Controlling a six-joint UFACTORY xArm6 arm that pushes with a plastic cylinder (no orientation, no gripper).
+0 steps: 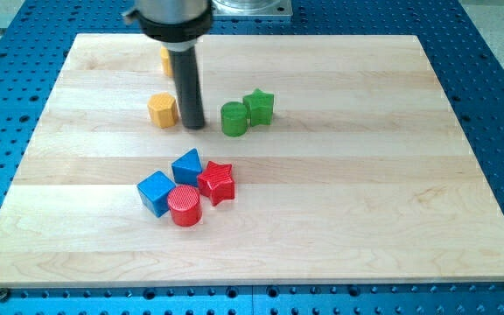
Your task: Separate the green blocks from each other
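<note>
Green pair sitting right in the upper middle of the table (pixel 409 219): green cylinder (pixel 234 119) on the view's left, green star (pixel 259 107) tucked against its upper right, looks like touching or as good as. Tip (pixel 192 125) planted just to the view's left of the cylinder, small gap, not in contact yet. No fingers on this rig at all, just a plain dark rod, so nothing clenched or released, nothing held. Key bit for the next move: the line through the two greens runs roughly left to right with a slight upward tilt, and the tip sits almost on that same line. Shoving straight right from here would probably just bulldoze both together, so probably better coming in from the view's bottom or top and hitting only one of them across that line. Yellow hexagon-ish block (pixel 162 110) just left of the tip, another yellow block (pixel 164 59) half hidden behind the rod further up. Cluster lower down, well clear: blue cube (pixel 156 192), blue wedge-looking block (pixel 186 166), red cylinder (pixel 184 206), red star (pixel 217 182).
</note>
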